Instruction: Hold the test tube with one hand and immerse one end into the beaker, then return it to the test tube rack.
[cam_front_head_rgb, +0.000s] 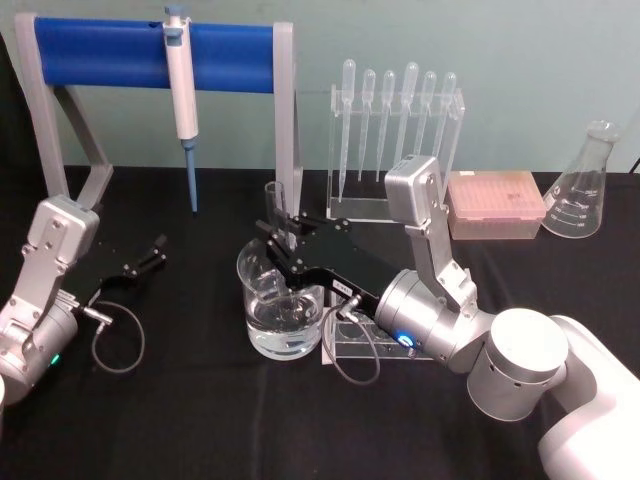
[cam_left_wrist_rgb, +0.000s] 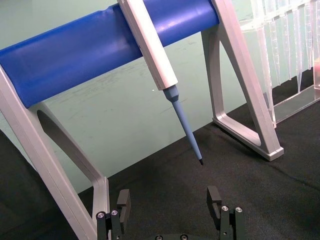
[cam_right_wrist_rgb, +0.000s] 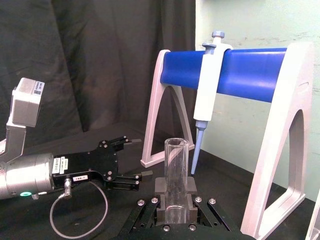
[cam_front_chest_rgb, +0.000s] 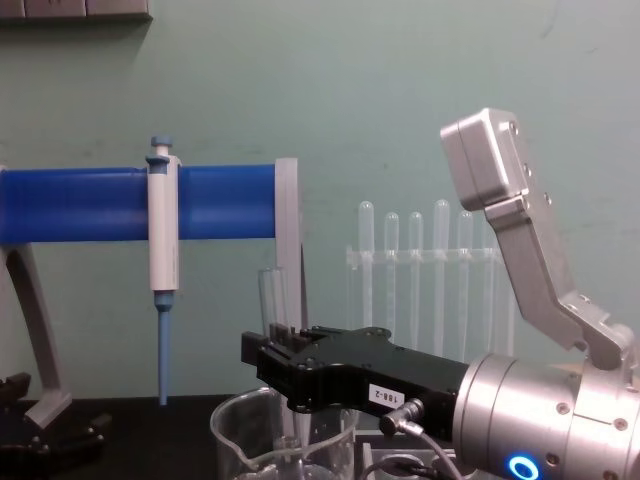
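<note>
Glass tube (cam_front_head_rgb: 274, 203) dips upright into beaker (cam_front_head_rgb: 247, 272) at table centre, right gripper (cam_right_wrist_rgb: 176, 195) clamped on it, left gripper (cam_left_wrist_rgb: 169, 198) idle at left w/ fingers apart; pushing lower cd crack tube on beaker's bottom, or sideways pull tip beaker

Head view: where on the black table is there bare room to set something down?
Widest: the near strip of table in front of the beaker, between the cable loop and the right arm. Also under the blue stand, behind the idle left gripper. Crowded around the beaker, where the right gripper holds the test tube.
</note>
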